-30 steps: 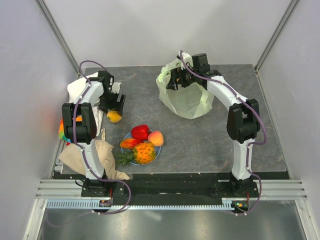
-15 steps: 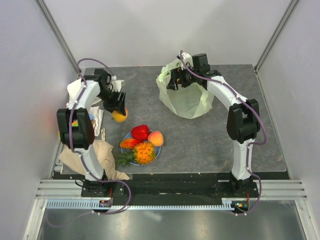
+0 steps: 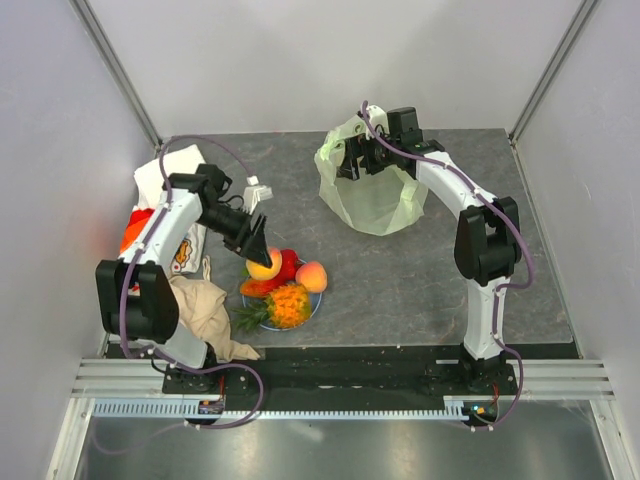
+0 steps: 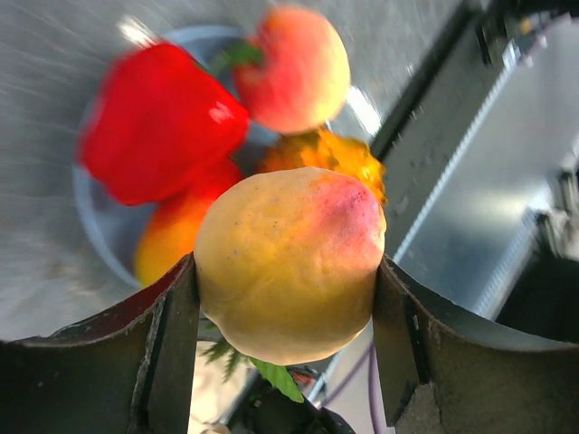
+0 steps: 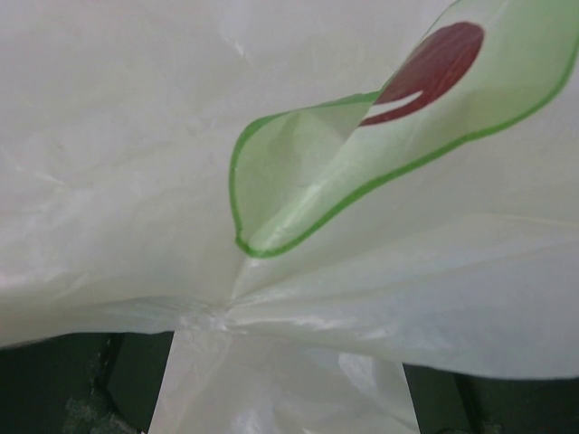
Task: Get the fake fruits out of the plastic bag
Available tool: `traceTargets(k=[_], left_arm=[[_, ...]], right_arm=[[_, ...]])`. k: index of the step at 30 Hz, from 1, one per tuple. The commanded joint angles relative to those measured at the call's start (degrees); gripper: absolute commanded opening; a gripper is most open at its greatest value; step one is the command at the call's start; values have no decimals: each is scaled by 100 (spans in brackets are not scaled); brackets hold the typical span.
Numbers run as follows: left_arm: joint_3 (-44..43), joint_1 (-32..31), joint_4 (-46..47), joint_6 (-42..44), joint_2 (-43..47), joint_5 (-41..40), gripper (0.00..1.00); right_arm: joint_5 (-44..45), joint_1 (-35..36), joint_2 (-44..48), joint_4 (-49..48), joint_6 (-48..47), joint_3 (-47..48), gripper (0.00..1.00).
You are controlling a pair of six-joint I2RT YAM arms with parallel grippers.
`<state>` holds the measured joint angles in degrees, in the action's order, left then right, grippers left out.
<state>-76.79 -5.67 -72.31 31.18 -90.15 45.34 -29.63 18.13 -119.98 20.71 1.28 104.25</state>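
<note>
My left gripper (image 3: 260,258) is shut on a yellow-orange round fruit (image 3: 264,266) with a red blush (image 4: 288,260) and holds it just above the light-blue plate (image 3: 309,311). On the plate lie a red pepper piece (image 3: 288,262), a peach (image 3: 312,276), an orange fruit (image 3: 256,288) and the pineapple (image 3: 286,305). The pale yellow-green plastic bag (image 3: 372,203) stands at the back. My right gripper (image 3: 352,160) is open at the bag's upper edge; the right wrist view is filled with bag film (image 5: 298,271).
A white cloth (image 3: 160,182) and colourful items lie at the left edge. A beige cloth (image 3: 200,312) lies at the front left beside the plate. The small white piece behind the left gripper is part of the arm.
My left gripper has carried the yellow-orange fruit from near the white cloth toward the front right, to above the plate. The right gripper and bag have stayed in place.
</note>
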Motion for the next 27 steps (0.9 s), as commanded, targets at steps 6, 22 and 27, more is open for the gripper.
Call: traceTargets(k=[6,22,27], left_arm=[[463,-364,358,196,68,239,8],[754,-373,938,-42,-143,-333,29],[798,-373,938,-7,-152,-360,41]], right_arm=[[-34,-11,-86,-23,-14,-71,98],[-61,-11,-69,-32,-14,-124,98],[-87,-11,-60,-32,-14,-133,98]])
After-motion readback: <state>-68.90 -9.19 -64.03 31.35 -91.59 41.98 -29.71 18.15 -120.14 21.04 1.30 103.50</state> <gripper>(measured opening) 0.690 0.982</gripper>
